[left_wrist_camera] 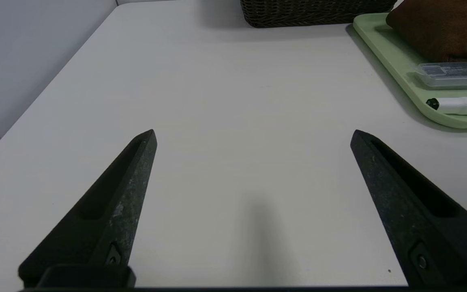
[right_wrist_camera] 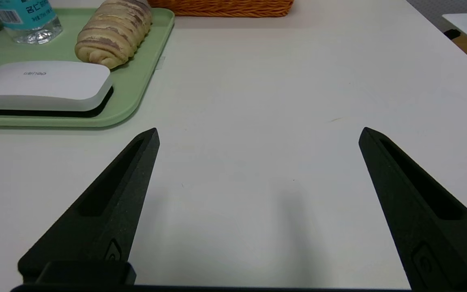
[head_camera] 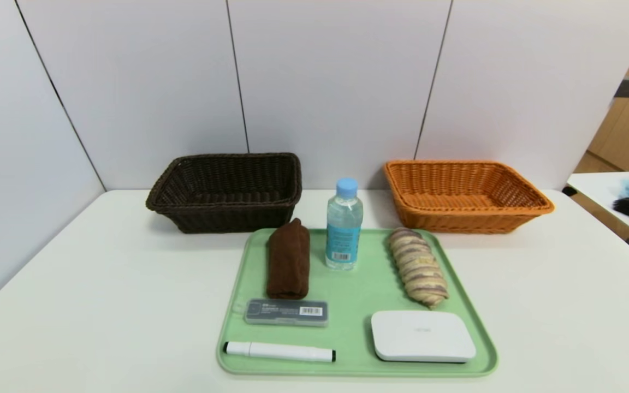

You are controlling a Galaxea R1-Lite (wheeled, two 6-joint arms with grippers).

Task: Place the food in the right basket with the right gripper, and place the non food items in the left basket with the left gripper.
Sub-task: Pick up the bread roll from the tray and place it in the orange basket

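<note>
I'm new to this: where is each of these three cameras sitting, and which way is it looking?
Head view: high on the robot, looking down at the green tray, dark basket and orange basket; no arms show.
Left wrist view: low over the table, left gripper jaws open; shares the marker with the head view.
Right wrist view: low, right gripper jaws open; shares the bread.

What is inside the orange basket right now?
Nothing visible: the orange basket shows only its bare woven floor. Its near wall hides the front strip of the floor, so something flat there cannot be ruled out.
</note>
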